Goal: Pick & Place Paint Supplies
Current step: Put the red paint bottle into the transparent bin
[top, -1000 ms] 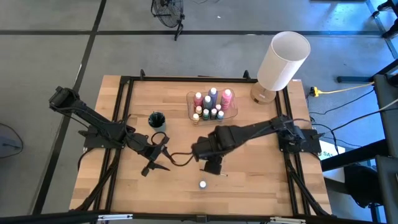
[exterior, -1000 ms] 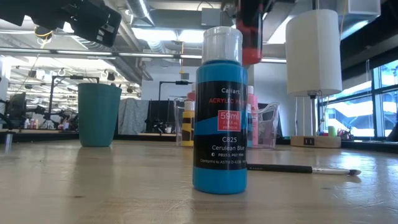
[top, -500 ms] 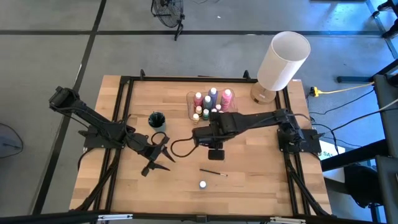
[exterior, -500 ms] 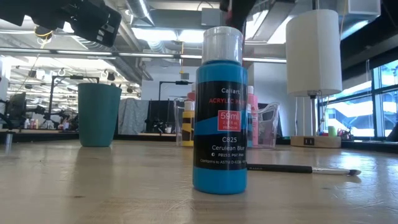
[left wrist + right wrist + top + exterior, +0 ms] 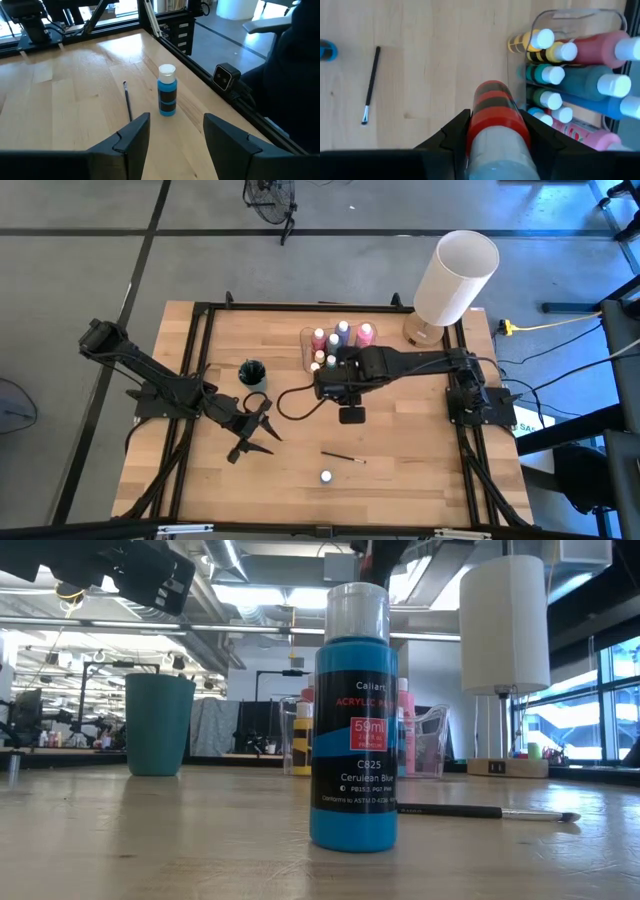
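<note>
My right gripper point(image 5: 335, 380) hovers just beside the near edge of the clear tray point(image 5: 343, 346) and is shut on a red paint bottle point(image 5: 497, 112). The tray holds several upright bottles point(image 5: 570, 50). A blue bottle with a clear cap point(image 5: 326, 476) point(image 5: 352, 720) stands upright on the table near its near edge. A dark-handled brush point(image 5: 342, 457) point(image 5: 480, 811) lies flat just beyond it. My left gripper point(image 5: 268, 428) is open and waits left of centre, with its fingers point(image 5: 132, 137) pointing toward the blue bottle point(image 5: 166, 97). My right gripper pinches the red bottle between its two fingers point(image 5: 452, 132), which sit on opposite sides of the bottle's upper body just below the clear cap point(image 5: 496, 134). The fingers come from above, pointing down. The bottle stays upright below them, lifted clear of the table.
A teal cup point(image 5: 252, 372) point(image 5: 158, 725) stands left of the tray. The big white lamp point(image 5: 455, 278) point(image 5: 505, 625) sits at the far right corner. A dark cable point(image 5: 290, 402) loops over the table between the arms. Bare wood lies around the brush and the blue bottle.
My right gripper has carried the red bottle from the table's middle toward the far edge, up to the tray's near edge. It has also risen, and the bottle is now mostly hidden behind the blue one in the low view. The brush, hidden under the arm before, now shows.
</note>
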`<state>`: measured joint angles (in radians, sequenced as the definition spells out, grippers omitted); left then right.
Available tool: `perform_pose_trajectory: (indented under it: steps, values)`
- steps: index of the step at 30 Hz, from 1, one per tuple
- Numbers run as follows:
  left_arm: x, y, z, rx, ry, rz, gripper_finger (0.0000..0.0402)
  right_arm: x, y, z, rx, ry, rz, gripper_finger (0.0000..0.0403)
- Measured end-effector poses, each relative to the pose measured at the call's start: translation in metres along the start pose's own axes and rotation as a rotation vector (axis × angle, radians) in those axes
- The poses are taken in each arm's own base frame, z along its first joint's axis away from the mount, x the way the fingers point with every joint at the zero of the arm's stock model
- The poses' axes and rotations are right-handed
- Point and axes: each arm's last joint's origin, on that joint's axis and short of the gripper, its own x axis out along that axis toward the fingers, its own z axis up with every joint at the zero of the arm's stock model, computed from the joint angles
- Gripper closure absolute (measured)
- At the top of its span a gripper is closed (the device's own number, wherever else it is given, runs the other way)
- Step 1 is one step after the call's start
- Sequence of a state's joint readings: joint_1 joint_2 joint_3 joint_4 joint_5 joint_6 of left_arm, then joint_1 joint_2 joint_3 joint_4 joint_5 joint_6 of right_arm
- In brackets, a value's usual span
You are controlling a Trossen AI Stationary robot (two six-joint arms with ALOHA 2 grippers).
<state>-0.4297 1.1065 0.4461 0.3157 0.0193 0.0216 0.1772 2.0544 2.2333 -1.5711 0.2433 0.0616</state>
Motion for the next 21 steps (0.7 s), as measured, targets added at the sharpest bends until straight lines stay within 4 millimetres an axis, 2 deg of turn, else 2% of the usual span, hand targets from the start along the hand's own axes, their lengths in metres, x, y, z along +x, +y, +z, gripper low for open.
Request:
perform_pose_trajectory:
  steps: [16, 21]
  values:
    - [0.0, 0.0, 0.0, 0.0, -0.001, 0.0, 0.0221, -0.001, 0.003, 0.0, -0.051, 0.001, 0.052, 0.0264]
    - [0.0, 0.0, 0.0, 0.0, -0.002, 0.0, 0.0221, -0.014, 0.001, -0.006, -0.016, -0.03, 0.093, 0.0264]
